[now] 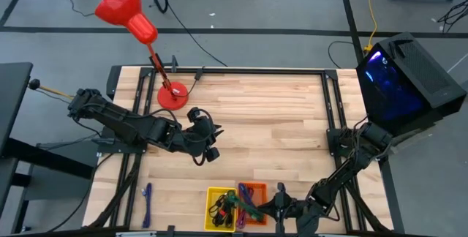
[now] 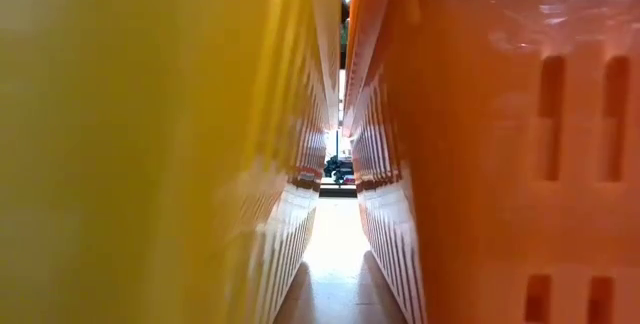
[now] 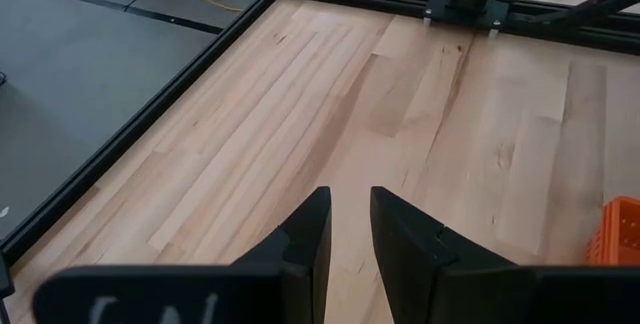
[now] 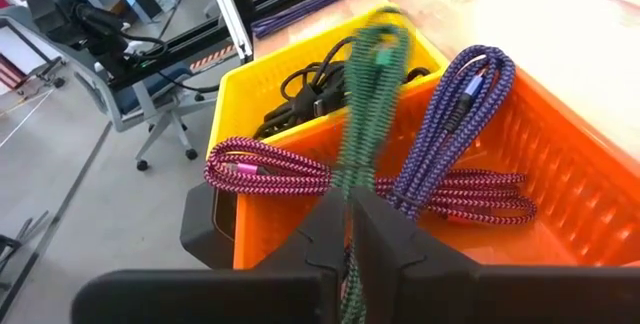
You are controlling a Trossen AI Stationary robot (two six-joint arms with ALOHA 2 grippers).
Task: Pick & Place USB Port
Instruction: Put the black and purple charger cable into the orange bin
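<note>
- Right wrist view gives you the clearest look: the right end effector (image 4: 352, 226) has its fingers pressed together on a green cable (image 4: 365, 104), which hangs stretched up out of the bins.
- Your green cable runs over the edge where the yellow bin (image 4: 240, 89) meets the orange bin (image 4: 560, 194); it looks blurred, so I can't say for sure which bin its far end lies in.
- You can see a purple cable (image 4: 455, 114) and a magenta cable (image 4: 265, 172) coiled in the orange bin, and black cables (image 4: 300, 99) in the yellow one.
- From the high view, both bins sit at the near edge of the bench (image 1: 278, 113), with the right end effector just beside the orange bin.
- Your left end effector (image 3: 348, 226) hovers over bare wood near the middle-left of the bench, fingers slightly spread and holding nothing.
- A blue cable (image 1: 146, 202) lies loose on the bench, left of the yellow bin.
- A red lamp (image 1: 128, 10) stands at the far left corner.
</note>
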